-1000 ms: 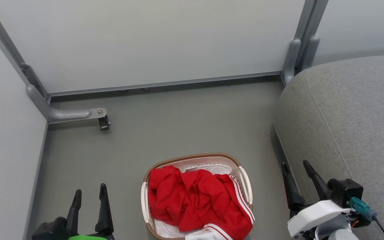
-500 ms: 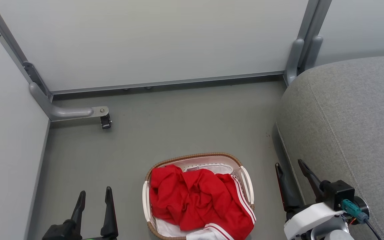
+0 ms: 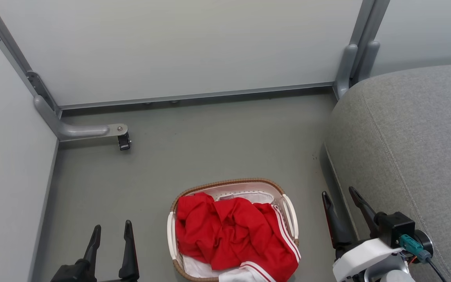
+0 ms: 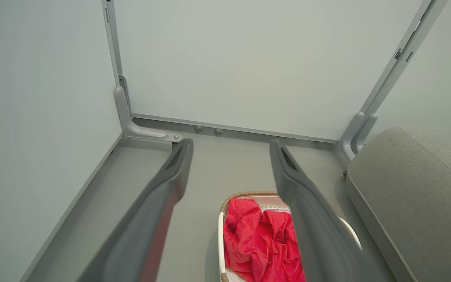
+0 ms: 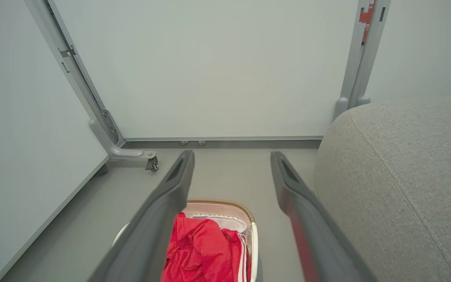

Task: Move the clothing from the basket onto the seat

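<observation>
A: Starting at the left, what is that arm doing?

B: The left gripper (image 3: 112,226) hangs over the floor (image 3: 210,141) at the near left. Its two dark fingers are spread apart with nothing between them. It sits to the left of the basket, apart from it.

A: And the load?

B: The clothing (image 3: 229,235) lies crumpled in the basket (image 3: 225,183), which stands on the floor in the near middle. The red heap covers most of the inside. Its white side stripes (image 3: 286,231) run along the right edge, and a plain white sheet (image 3: 198,270) shows beneath it at the near end.

A: How will it handle?

B: Soft, light and limp, I would judge. It will not break, but it will sag and trail. One garment may also drag another, or the white sheet, up with it. I would pinch a raised fold near the middle of the heap, deep enough to catch several layers, and keep off the loop handles (image 3: 291,215).

A: Further right?

B: The right gripper (image 3: 339,192) is to the right of the basket, close by the seat's edge, its fingers likewise parted and empty. The seat (image 3: 413,149) is the big grey cushion at the right. It looks to stand higher than the basket, so I expect the cloth must be lifted well clear before it goes across.
</observation>
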Motion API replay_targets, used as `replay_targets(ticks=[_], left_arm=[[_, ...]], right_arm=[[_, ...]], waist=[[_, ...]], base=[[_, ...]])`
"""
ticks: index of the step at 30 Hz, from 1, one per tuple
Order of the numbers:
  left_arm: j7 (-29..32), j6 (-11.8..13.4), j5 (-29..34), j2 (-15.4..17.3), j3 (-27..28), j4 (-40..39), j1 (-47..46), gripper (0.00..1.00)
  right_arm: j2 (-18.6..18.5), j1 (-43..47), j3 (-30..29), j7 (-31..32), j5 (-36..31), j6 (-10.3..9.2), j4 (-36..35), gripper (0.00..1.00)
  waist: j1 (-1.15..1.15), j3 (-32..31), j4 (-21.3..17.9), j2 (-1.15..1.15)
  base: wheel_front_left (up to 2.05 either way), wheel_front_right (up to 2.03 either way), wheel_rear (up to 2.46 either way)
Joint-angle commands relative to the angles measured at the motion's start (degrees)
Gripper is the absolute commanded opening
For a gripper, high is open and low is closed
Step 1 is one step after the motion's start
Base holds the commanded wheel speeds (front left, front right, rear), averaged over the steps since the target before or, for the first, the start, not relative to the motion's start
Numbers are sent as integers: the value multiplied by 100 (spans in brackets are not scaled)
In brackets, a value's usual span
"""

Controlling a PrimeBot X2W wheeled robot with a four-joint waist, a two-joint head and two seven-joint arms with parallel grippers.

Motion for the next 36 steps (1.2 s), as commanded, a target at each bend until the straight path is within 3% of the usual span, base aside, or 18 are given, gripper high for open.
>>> replay_targets(ticks=[1, 20, 26, 36], left_arm=[[-22, -2, 28, 38, 17, 7, 60, 100], [-15, 7, -169, 37, -58, -18, -235, 100], [-15, -137, 230, 35, -167, 7, -772, 100], [-13, -327, 921, 38, -542, 254, -2452, 100]], right_arm=[[-36, 50, -2, -29, -5, 1, -6, 100], [-35, -165, -67, -29, -79, 1, -114, 100], [-36, -503, -186, -28, -205, 1, -299, 100], [-33, -1429, -607, -28, -361, 1, -752, 100]], waist=[[0, 4, 0, 0], [0, 459, -41, 0], [0, 1206, -160, 0], [0, 2959, -382, 0]], base=[[0, 0, 0], [0, 0, 0], [0, 0, 0], [0, 0, 0]])
